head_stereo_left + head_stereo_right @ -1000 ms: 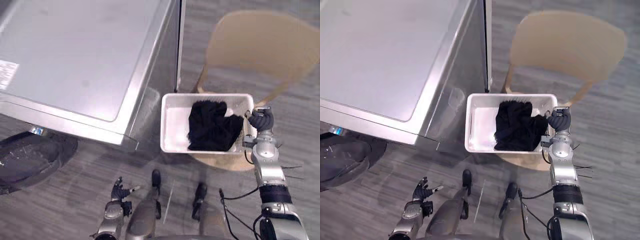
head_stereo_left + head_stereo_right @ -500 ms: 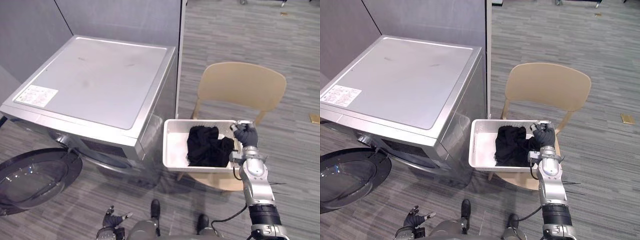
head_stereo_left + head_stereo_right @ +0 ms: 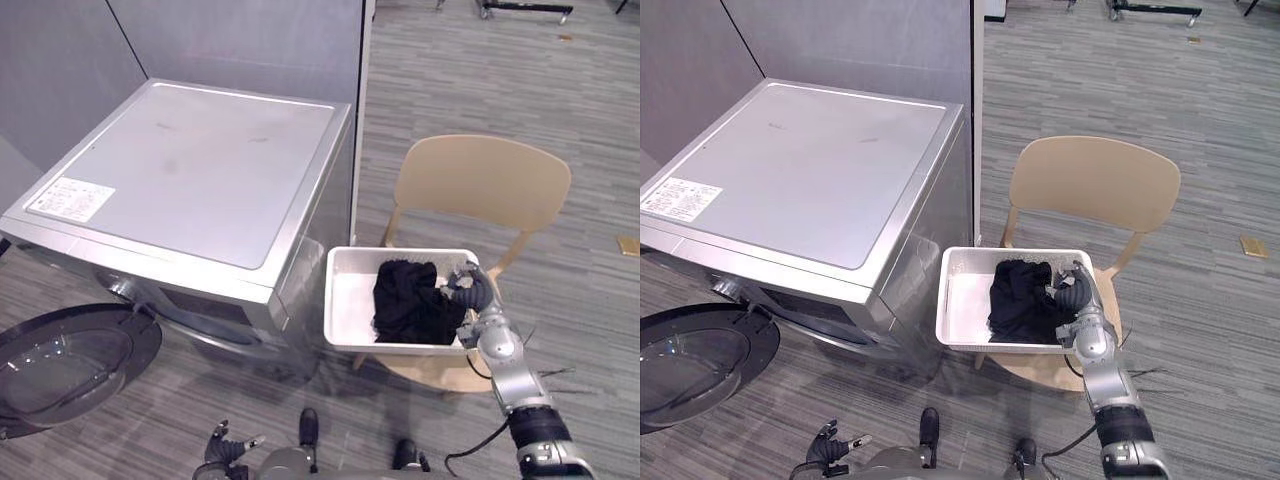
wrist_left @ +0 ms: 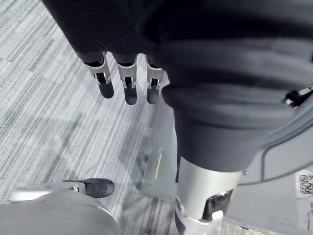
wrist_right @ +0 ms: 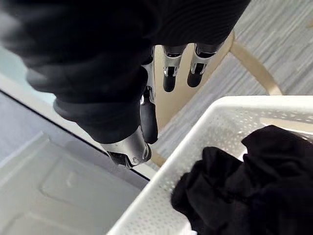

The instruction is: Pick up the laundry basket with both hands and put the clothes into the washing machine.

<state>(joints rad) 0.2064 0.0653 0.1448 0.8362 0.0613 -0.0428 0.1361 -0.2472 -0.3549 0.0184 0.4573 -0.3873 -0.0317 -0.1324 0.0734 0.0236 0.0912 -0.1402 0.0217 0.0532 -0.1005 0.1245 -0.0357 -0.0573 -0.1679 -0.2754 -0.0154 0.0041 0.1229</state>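
Laundry basket (image 3: 349,303), white with perforated walls, sits on the seat of a pale wooden chair (image 3: 486,186), just beside the right flank of the washing machine (image 3: 200,170). Nearest the robot, the left hand (image 3: 222,447) hangs low over the grey striped floor (image 3: 450,80); its wrist view shows its fingers (image 4: 128,84) straight and loose, with nothing in them. Level with it and further left, the machine's round glass door (image 3: 70,365) stands swung wide open, close to the floor.

A little further out, the right hand (image 3: 470,290) is at the basket's right rim, near the far corner. In its own wrist view its fingers (image 5: 168,71) are relaxed and spread past the rim towards the chair, with the thumb (image 5: 148,119) apart from them, and they grip nothing. Black clothes (image 3: 405,300) lie bunched in the basket's right half, leaving the left half of its bottom bare.

Beyond the basket rises the chair's curved backrest. The machine's flat silver top carries a white label (image 3: 70,198) near its front left corner. Behind the machine stands a grey wall (image 3: 230,40).
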